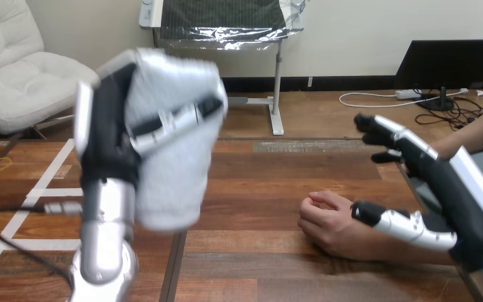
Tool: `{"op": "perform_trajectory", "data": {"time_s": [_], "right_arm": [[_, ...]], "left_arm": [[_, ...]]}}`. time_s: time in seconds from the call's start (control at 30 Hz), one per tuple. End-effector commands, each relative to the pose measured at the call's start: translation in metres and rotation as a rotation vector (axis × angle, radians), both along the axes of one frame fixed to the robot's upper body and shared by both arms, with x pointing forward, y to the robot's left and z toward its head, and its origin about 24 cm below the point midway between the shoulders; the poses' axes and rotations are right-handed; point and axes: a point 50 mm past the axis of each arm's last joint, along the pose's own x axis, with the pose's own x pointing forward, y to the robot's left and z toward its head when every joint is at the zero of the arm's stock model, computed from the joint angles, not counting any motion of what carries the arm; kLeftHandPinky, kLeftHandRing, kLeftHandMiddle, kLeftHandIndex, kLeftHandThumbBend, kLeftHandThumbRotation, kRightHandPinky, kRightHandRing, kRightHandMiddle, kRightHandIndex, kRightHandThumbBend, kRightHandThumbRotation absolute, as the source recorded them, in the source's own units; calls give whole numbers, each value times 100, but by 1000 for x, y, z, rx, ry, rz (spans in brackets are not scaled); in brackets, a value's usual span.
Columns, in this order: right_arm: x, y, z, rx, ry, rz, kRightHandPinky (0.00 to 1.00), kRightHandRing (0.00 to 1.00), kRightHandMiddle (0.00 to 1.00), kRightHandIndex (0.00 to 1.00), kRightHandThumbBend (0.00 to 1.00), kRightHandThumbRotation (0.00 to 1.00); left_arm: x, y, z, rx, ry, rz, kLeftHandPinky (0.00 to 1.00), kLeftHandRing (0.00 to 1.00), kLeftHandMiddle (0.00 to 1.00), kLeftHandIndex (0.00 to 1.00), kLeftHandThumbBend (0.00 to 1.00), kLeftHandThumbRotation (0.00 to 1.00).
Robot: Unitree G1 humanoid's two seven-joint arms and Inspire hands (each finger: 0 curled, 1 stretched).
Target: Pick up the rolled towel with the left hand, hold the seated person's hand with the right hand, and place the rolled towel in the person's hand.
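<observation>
My left hand (104,135) is raised high at the left, shut on the rolled towel (173,170). The towel is a thick pale grey roll held upright, with my fingers (176,119) wrapped across its front. The person's hand (327,223) rests on the table at the lower right, loosely curled, with its forearm running off to the right. My right hand (459,189) is over that wrist. Its thumb (396,223) hangs in the air in front of the wrist, and its fingers (387,132) reach out fairly straight above and beyond it, not curled round it.
The wooden table (258,189) stretches between the raised towel and the person's hand. White tape lines (50,182) mark the table's left part, and a black cable (12,239) loops at the lower left beside my left forearm.
</observation>
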Motion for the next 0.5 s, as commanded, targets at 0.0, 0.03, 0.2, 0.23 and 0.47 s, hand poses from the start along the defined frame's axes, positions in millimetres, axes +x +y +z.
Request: {"op": "perform_trajectory", "data": {"time_s": [0.0,0.03,0.2,0.23,0.47], "right_arm": [[22,-8,35,-34,-154,-42,70,83,88,88,97,70],[22,-9,36,-44,-156,-45,70,82,88,88,97,70],[26,-11,40,-97,-159,-58,68,82,88,88,97,69],[26,-12,40,-102,-156,-59,68,82,88,88,98,69],[30,-15,44,-153,-147,-59,70,86,90,89,97,65]], "left_arm": [[-13,-9,98,-81,-504,-80,15,21,29,36,49,0],[-13,-9,98,-85,-512,-83,15,20,28,36,49,0],[-13,-7,101,-104,-538,-85,15,20,28,36,49,0],[-13,-7,101,-105,-540,-85,15,20,28,37,50,0],[-14,-6,103,-135,-563,-97,15,21,29,38,49,0]]}}
